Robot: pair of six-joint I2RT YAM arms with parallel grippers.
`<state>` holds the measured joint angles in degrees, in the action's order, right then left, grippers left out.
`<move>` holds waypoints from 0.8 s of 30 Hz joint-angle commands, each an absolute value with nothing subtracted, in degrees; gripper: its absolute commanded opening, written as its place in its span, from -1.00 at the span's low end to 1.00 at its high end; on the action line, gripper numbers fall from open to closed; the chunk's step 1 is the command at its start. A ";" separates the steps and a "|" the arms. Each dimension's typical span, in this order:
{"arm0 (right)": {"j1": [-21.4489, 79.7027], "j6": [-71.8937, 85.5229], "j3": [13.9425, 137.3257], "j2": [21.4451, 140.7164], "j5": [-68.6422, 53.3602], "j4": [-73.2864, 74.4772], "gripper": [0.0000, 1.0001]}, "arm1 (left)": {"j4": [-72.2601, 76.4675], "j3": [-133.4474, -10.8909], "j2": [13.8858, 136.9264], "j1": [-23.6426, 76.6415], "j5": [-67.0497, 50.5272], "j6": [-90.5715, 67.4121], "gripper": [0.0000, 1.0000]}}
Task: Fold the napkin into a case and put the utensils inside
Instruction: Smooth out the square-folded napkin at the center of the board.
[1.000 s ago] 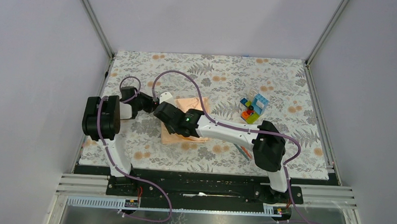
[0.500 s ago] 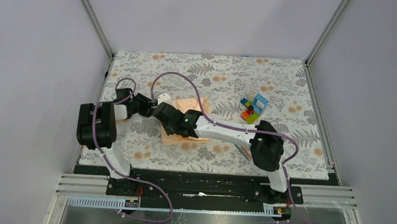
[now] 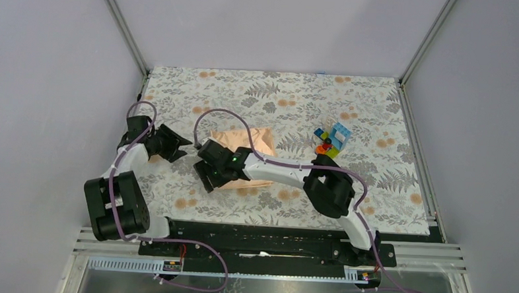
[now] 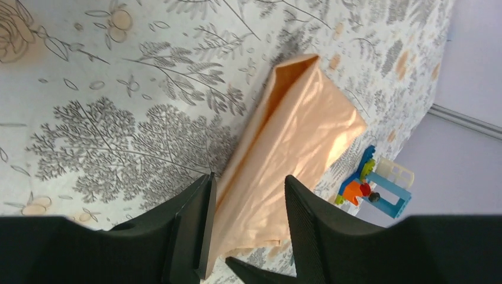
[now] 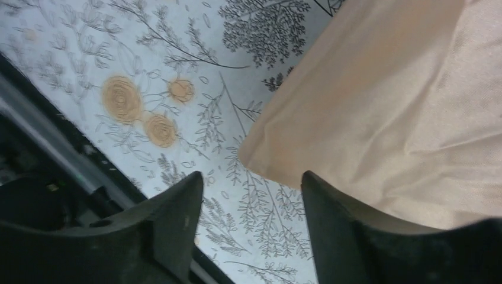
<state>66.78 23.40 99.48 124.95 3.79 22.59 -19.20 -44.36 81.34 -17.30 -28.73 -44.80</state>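
Observation:
The peach-orange napkin (image 3: pixel 245 141) lies folded into a long flat packet on the floral mat (image 3: pixel 279 94), left of centre. My left gripper (image 3: pixel 177 145) is open, just left of the napkin and apart from it. In the left wrist view the napkin (image 4: pixel 296 136) stretches away beyond the open gripper (image 4: pixel 248 231), one end gaping. My right gripper (image 3: pixel 207 176) is open at the napkin's near-left corner. The right wrist view has the gripper (image 5: pixel 251 231) over bare mat, with the napkin (image 5: pixel 402 100) corner just ahead. The utensils are hidden.
A cluster of multicoloured toy blocks (image 3: pixel 330 140) stands right of the napkin, also seen in the left wrist view as blocks (image 4: pixel 373 186). The right arm (image 3: pixel 289 171) lies across the napkin's near side. The black rail (image 5: pixel 35 148) edges the mat near my right gripper.
Both grippers went from shut to open and let go of the napkin. The left arm drew back to the left. The right gripper slid toward the near-left corner.

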 commanded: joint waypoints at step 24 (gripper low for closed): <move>35.74 26.30 60.93 98.13 -27.31 12.73 0.25 | -30.49 -36.31 69.39 1.14 -18.10 -45.04 -0.11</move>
